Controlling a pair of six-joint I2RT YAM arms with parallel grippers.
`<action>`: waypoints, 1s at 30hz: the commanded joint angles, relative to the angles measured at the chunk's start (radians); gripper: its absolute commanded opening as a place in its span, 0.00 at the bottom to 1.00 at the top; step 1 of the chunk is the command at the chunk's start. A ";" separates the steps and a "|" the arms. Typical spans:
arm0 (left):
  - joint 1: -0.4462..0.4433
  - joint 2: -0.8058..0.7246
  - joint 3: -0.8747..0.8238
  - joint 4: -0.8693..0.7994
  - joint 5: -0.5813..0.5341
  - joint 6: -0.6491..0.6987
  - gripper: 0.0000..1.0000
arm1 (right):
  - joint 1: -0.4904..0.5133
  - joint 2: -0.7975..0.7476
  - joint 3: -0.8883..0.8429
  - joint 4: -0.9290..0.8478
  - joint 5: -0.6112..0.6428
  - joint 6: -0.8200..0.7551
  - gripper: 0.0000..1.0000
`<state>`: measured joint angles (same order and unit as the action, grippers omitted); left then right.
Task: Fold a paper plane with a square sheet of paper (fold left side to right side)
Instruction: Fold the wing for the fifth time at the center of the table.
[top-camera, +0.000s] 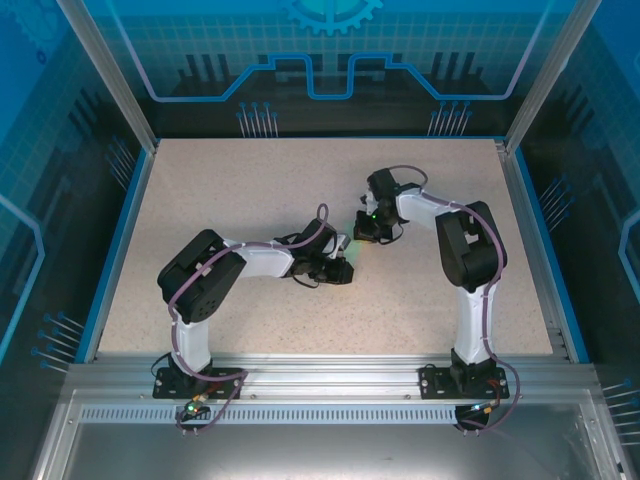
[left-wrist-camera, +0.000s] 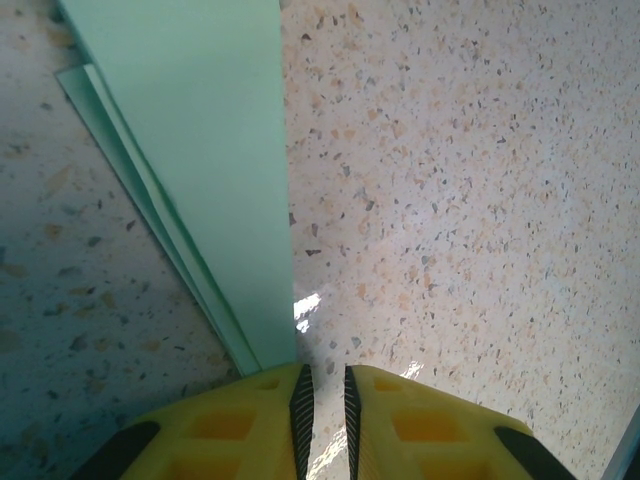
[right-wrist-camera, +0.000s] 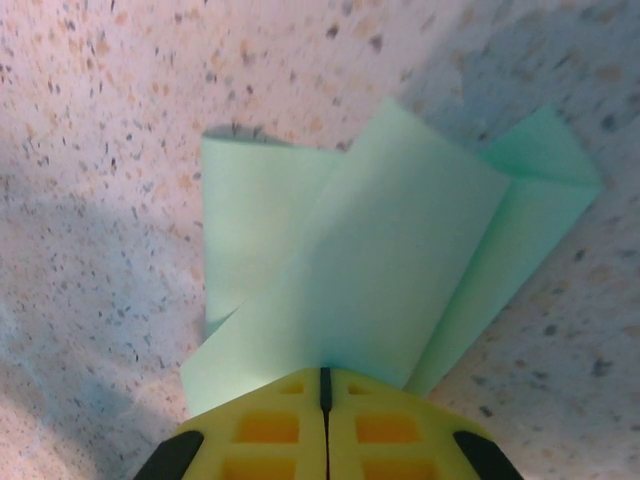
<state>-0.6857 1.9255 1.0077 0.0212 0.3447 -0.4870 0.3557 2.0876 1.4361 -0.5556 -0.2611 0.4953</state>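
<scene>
The paper plane (right-wrist-camera: 380, 250) loses its near end under the pressed-together fingers of the right gripper (right-wrist-camera: 322, 372), themselves cut off by the bottom edge. At the left gripper (left-wrist-camera: 322, 370) the paper runs off the top edge and its tip slips behind one finger; whether it is pinched there cannot be told. From above, both wrists cover nearly all of it
</scene>
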 joint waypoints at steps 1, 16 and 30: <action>-0.007 0.110 -0.072 -0.243 -0.104 0.029 0.22 | -0.027 0.033 0.042 -0.025 0.042 -0.021 0.06; -0.007 0.113 -0.078 -0.231 -0.101 0.028 0.22 | -0.085 0.075 0.082 -0.043 0.045 -0.041 0.06; -0.006 0.110 -0.079 -0.228 -0.098 0.028 0.22 | -0.126 0.062 0.153 -0.074 0.033 -0.062 0.07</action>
<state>-0.6857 1.9263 1.0073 0.0227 0.3447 -0.4873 0.2409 2.1601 1.5696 -0.6117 -0.2420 0.4538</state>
